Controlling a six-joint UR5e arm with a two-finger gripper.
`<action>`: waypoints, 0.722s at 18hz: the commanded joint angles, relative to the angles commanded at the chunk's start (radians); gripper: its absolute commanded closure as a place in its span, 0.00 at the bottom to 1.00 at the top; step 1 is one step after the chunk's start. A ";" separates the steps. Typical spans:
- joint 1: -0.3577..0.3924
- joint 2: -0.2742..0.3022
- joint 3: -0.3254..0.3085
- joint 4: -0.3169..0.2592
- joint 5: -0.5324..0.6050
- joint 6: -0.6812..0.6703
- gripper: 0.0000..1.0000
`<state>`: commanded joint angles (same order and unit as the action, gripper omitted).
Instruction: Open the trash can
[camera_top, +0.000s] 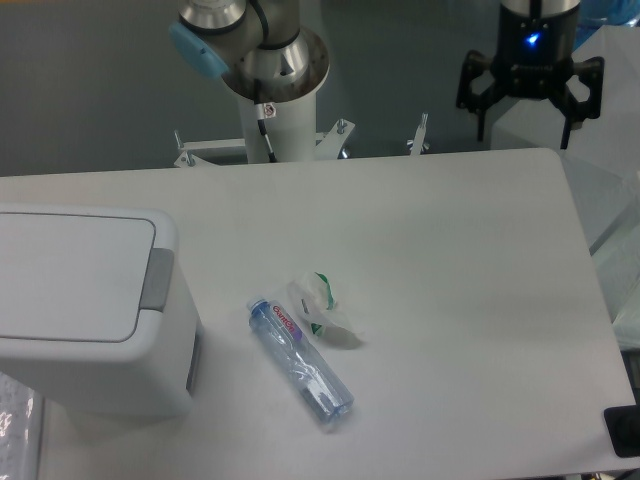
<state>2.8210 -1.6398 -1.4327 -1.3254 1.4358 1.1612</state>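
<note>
The trash can (80, 300), a large white boxy bin with rounded corners, stands at the left of the table. Its flat lid lies down shut. A grey push tab (157, 279) sits on the lid's right edge. My gripper (528, 115) hangs at the top right, above the table's far edge, far from the bin. Its black fingers (478, 95) are spread wide with nothing between them.
A clear plastic bottle (300, 362) lies on its side near the middle of the white table (450, 250). A crumpled clear wrapper (324, 310) touches it. The arm's base column (275, 110) stands behind the table. A dark object (625, 430) shows at the bottom right corner.
</note>
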 joint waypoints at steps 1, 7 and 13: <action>0.000 0.000 0.002 0.002 0.000 0.000 0.00; -0.014 -0.005 0.000 -0.003 -0.034 -0.005 0.00; -0.080 -0.061 0.021 0.014 -0.150 -0.215 0.00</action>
<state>2.7414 -1.7011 -1.4113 -1.3116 1.2855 0.9466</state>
